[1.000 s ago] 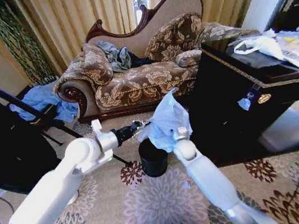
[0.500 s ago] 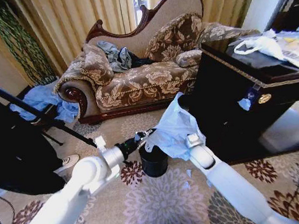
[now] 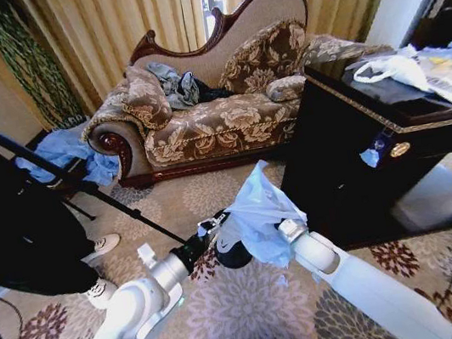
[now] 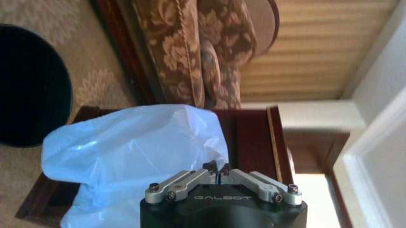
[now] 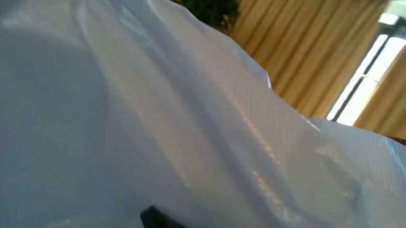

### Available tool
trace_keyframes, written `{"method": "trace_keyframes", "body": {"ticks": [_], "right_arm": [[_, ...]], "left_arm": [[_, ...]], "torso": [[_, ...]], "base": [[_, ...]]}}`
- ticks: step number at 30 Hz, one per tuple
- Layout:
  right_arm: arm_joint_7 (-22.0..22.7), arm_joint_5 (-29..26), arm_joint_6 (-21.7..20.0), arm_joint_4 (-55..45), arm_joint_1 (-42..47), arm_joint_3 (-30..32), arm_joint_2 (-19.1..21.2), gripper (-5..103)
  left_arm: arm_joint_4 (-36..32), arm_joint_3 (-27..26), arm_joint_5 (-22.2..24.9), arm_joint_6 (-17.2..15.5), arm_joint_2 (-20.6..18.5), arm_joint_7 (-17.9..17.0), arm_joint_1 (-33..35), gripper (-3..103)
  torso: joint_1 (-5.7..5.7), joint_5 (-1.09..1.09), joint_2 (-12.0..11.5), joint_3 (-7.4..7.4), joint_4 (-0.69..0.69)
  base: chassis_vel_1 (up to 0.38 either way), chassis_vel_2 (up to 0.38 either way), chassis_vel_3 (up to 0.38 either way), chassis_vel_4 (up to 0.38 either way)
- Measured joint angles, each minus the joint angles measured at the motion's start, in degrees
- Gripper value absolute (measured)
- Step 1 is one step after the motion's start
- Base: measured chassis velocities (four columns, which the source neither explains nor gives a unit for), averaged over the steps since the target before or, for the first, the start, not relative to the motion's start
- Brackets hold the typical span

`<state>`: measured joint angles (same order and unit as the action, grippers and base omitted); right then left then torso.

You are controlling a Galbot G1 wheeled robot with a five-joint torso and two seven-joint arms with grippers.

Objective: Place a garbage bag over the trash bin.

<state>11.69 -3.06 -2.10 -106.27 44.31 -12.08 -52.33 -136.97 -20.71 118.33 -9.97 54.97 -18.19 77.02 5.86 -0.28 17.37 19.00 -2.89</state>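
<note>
While the garbage bag (image 3: 257, 216) was held aloft between the two arms, it hung bunched just above and in front of the trash bin (image 3: 233, 256), most of which was hidden behind the plastic in the head view. The left gripper (image 3: 217, 221) was seen at the bag's left edge; in the left wrist view its fingertips (image 4: 217, 167) were pressed together, apparently pinching a fold of the film. The right gripper (image 3: 285, 227) was buried in the bag's right side, so whether it was spread or clamped could not be told; the right wrist view was draped in pale plastic. The bin's dark mouth (image 4: 28, 85) was seen standing on the patterned carpet, uncovered, near the bag but apart from it.

The step in hand was judged to be the positioning of the bag over the bin, with the covering not yet done. For the next move, the bag's mouth would likely need to be spread wide and lowered so that its rim could be drawn around the bin's lip.
</note>
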Motion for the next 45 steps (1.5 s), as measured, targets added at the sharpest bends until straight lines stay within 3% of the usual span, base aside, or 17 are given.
{"method": "trace_keyframes", "body": {"ticks": [7, 12, 16, 20, 30, 45], "right_arm": [[-1.8, -1.3, -3.2, 3.4, -8.4, -8.6, 0.5, 0], [-3.9, -1.1, -5.5, 8.3, -14.6, -17.0, -1.8, 0], [-5.7, -0.5, -6.2, 10.8, -16.6, -20.5, -3.2, 0], [-6.8, 0.6, -6.8, 15.6, -20.5, -25.4, -7.0, 0], [-9.5, 6.5, -5.8, 25.1, -27.7, -27.7, -13.1, 0], [-20.6, 21.0, -3.2, 29.5, -31.0, -25.8, -14.2, 0]], "left_arm": [[1.4, -2.0, 0.5, 0.7, 6.0, -0.1, 2.9, 0], [6.6, -3.3, 2.0, -0.4, 11.4, 0.4, 5.0, 0], [10.2, -3.4, 2.1, -0.8, 12.9, 1.4, 5.6, 0], [14.8, -3.5, 3.0, -1.7, 14.7, 3.1, 4.8, 0], [15.2, -4.7, 6.4, -2.1, 16.8, 2.6, 4.4, 0], [10.6, -5.1, 7.9, -2.6, 17.6, 2.2, 7.7, 0]], "torso": [[0.00, 0.01, 0.0, 0.00, 0.00], [0.01, -0.01, 0.0, 0.01, 0.02], [0.01, 0.00, 0.0, 0.01, 0.01], [0.01, 0.00, 0.0, 0.01, 0.00], [0.01, -0.01, 0.0, 0.01, 0.01], [0.00, 0.00, 0.0, 0.01, 0.01]], "base": [[0.000, 0.000, 0.000, 0.000], [0.000, 0.000, 0.000, 0.000], [0.000, 0.000, 0.000, 0.000], [0.000, 0.000, 0.000, 0.000], [0.000, 0.000, 0.000, 0.000], [0.000, 0.000, 0.000, 0.000]]}}
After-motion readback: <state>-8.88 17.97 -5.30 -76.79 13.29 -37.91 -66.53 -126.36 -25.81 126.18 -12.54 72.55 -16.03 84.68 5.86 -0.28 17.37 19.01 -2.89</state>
